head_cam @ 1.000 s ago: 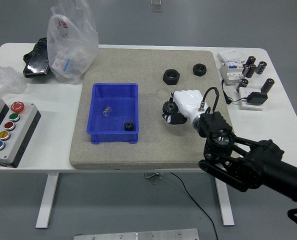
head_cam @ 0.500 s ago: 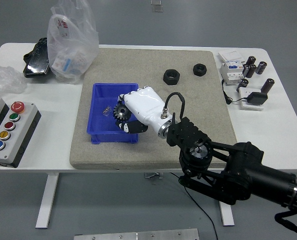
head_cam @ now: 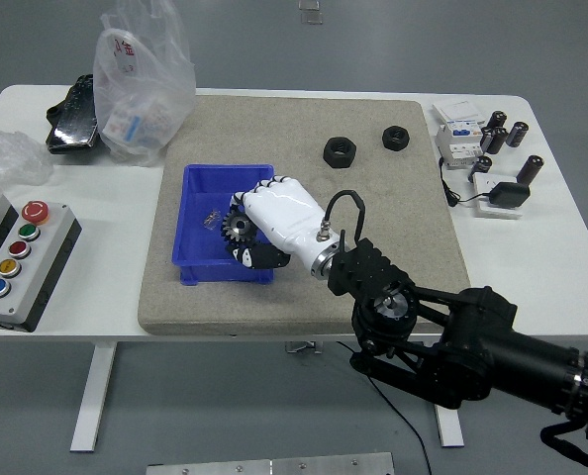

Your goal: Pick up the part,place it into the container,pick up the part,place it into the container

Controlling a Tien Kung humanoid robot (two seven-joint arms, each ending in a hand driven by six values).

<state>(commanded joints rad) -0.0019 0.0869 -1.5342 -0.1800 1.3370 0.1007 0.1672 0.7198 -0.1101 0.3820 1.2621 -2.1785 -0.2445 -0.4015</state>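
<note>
The right hand [head_cam: 274, 220] grips a gear [head_cam: 239, 228] over the blue bin [head_cam: 197, 203], on the counter's [head_cam: 532, 247] gray mat [head_cam: 373, 257].

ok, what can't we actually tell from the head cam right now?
- Whether the black gear touches the blue bin floor: the right hand covers it.
- The bin's right half, hidden by that hand.
- The small clear item in the bin: too small to identify.
- Contents of the plastic bag: blurred by film.
- Left hand: out of frame.
</note>
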